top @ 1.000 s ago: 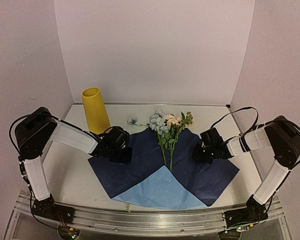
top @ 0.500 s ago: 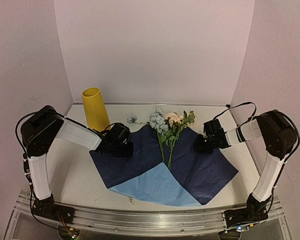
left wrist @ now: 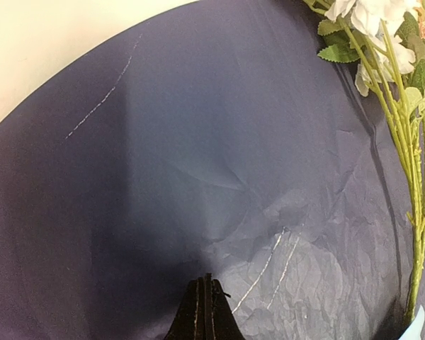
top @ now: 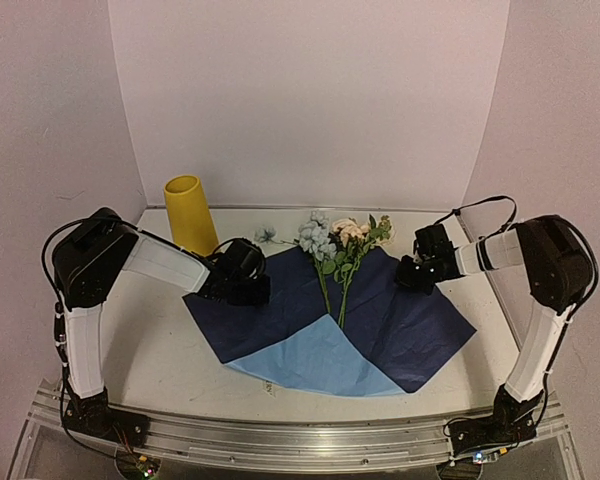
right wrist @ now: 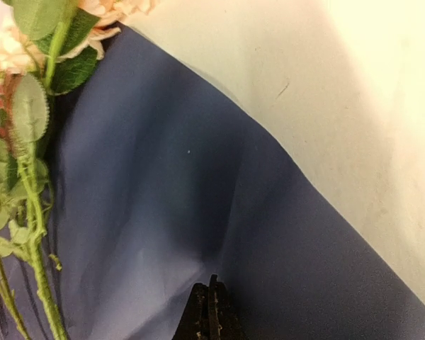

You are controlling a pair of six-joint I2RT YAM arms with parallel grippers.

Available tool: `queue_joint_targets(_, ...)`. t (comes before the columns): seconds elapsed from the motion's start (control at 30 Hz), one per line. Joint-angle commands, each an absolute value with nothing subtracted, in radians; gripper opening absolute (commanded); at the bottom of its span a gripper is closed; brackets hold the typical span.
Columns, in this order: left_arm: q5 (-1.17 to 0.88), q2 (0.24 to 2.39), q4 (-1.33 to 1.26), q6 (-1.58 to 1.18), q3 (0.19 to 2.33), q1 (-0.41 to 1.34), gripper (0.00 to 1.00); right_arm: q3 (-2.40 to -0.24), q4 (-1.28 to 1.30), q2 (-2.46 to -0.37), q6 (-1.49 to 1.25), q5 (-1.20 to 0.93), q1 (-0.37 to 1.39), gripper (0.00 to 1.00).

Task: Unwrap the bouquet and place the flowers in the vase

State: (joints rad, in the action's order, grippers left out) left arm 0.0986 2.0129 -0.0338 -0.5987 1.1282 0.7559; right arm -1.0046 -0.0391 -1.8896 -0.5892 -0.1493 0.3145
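The bouquet lies unwrapped: a navy paper sheet (top: 400, 325) with a light blue part (top: 315, 358) is spread flat on the table. The flowers (top: 332, 248) lie on its middle, blooms toward the back wall and stems (left wrist: 414, 234) pointing to the near edge. My left gripper (top: 252, 292) (left wrist: 205, 278) is shut at the sheet's left part, and the paper puckers toward its tips. My right gripper (top: 408, 281) (right wrist: 212, 280) is shut the same way near the sheet's right back edge. The yellow vase (top: 190, 216) stands upright at the back left, beyond my left gripper.
The cream table (top: 150, 345) is walled in by pale panels at the back and both sides. A metal rail (top: 300, 440) runs along the near edge. No ribbon shows.
Both grippers have moved toward the back wall, and the paper with the flowers has slid back with them. The jaws have stayed shut.
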Motion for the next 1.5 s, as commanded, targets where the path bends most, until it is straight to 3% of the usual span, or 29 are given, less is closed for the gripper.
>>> queue_joint_targets(0.0, 0.075, 1.942, 0.023, -0.582, 1.082, 0.747, 0.0, -0.946, 0.028, -1.704, -0.557, -0.177, 0.314, 0.0)
queue_joint_targets(0.27, 0.004, 1.905, 0.011, -0.515, 1.088, 0.747, 0.01, -0.732, 0.031, -1.496, -0.58, -0.255, 0.316, 0.0)
queue_joint_targets(0.67, -0.161, 1.815, 0.012, -0.449, 1.082, 0.749, 0.13, -0.696, 0.008, -1.509, -0.585, -0.283, 0.378, 0.0)
queue_joint_targets(1.17, -0.011, 1.828, 0.039, -0.482, 0.96, 0.747, 0.1, -0.67, 0.011, -1.619, -0.665, -0.132, 0.379, 0.0)
queue_joint_targets(1.47, -0.012, 1.779, 0.059, -0.434, 0.977, 0.747, 0.13, -0.671, 0.049, -1.514, -0.644, -0.143, 0.385, 0.0)
